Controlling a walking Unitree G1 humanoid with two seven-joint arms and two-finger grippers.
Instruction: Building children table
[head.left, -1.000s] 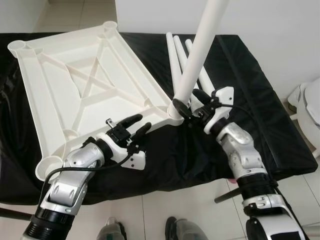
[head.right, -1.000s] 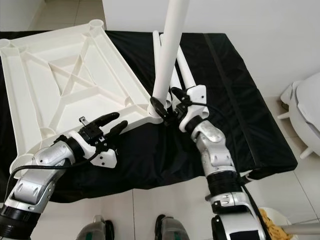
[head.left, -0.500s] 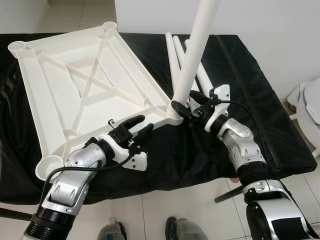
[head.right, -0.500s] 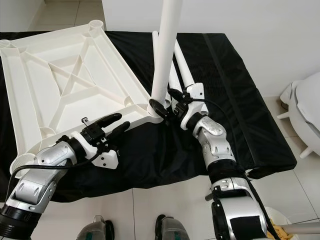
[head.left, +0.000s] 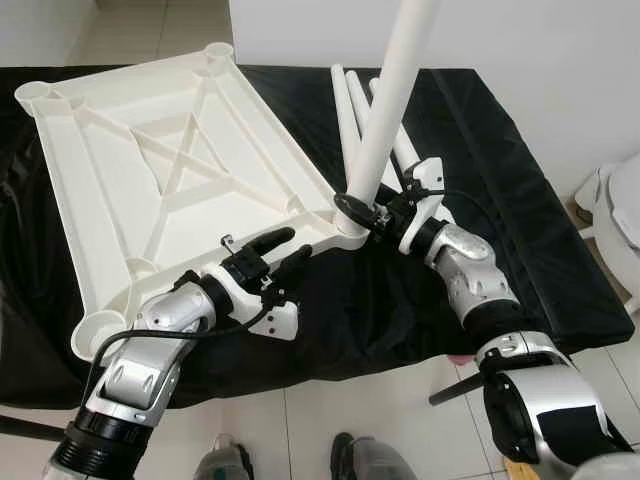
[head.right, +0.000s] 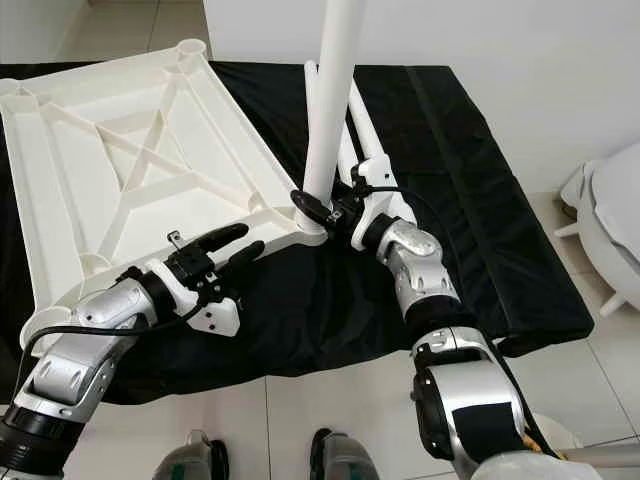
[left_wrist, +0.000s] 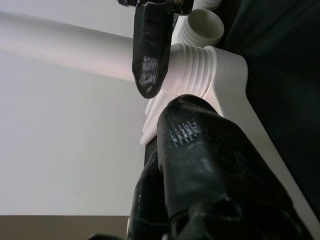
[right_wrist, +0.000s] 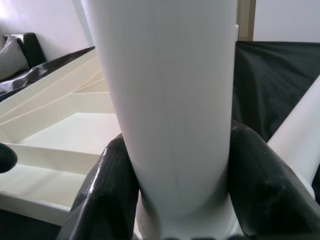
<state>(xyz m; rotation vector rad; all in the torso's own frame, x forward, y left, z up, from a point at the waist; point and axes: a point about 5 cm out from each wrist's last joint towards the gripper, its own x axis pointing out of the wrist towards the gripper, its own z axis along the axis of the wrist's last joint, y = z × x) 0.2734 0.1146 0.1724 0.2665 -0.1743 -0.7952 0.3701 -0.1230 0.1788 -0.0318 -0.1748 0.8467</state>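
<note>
You had the children's table top (head.left: 170, 175) lying upside down on the black-draped tabletop (head.left: 500, 160), ribs and corner sockets facing up. It looked like hollow moulded plastic: light, stiff and slick, so I judged it would skate on the black cloth unless pinned.

Your right claw (head.left: 372, 210) was clenched around the upright leg (head.left: 385, 110) just above its lower end, right where it met the near corner socket (head.left: 345, 232). The right wrist view showed one black finger (right_wrist: 107, 192) on each side of the smooth white tube. That low hold was the sensible one for turning a threaded end; higher up, the long tube would lever against the socket. With a surface that glossy, I expected the pads to slip if you twisted hard.

Your left claw (head.left: 278, 252) sat with its fingers parted over the near edge of the table top, just beside that same corner. In the left wrist view a fingertip (left_wrist: 150, 60) lay close to the ribbed thread, though I could not tell whether it pressed on the plastic.

Spare legs (head.left: 345, 105) lay bunched on the cloth directly behind the right claw, crowding its swing. A white object (head.left: 620, 210) stood off the tabletop's right end, and shoes (head.left: 225, 462) showed on the floor tiles (head.left: 330, 410) below.
</note>
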